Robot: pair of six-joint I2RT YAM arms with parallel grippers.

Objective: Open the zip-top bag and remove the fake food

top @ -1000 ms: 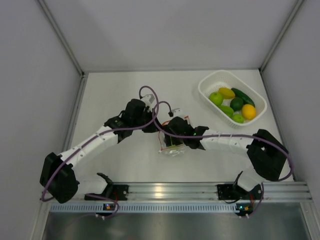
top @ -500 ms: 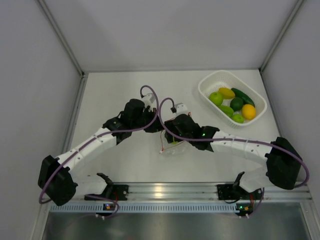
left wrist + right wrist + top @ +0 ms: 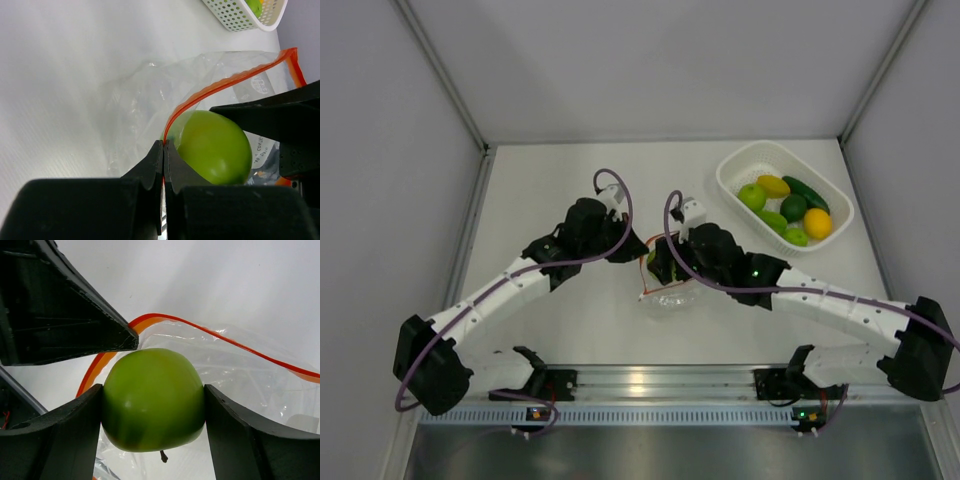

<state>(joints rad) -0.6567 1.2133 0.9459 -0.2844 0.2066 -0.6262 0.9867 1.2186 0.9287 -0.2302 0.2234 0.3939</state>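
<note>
Pinching the bag's [image 3: 131, 96] red edge tight, the left gripper [image 3: 163, 148] holds the mouth open so food can come out. The right gripper [image 3: 152, 411] squeezes a green apple [image 3: 150, 385] at that mouth, mid-table. Bare table [image 3: 550, 190] lies between it and the basket [image 3: 735, 166], well apart on the right.

Clear crinkly plastic zip-top bag [image 3: 140, 100] edged by an orange-red zip strip [image 3: 220, 85]; glossy light-green round plastic fruit [image 3: 152, 397]; white perforated oval basket [image 3: 760, 146] holding yellow, orange, light-green and dark-green pieces [image 3: 817, 222]; white tabletop [image 3: 550, 180].
</note>
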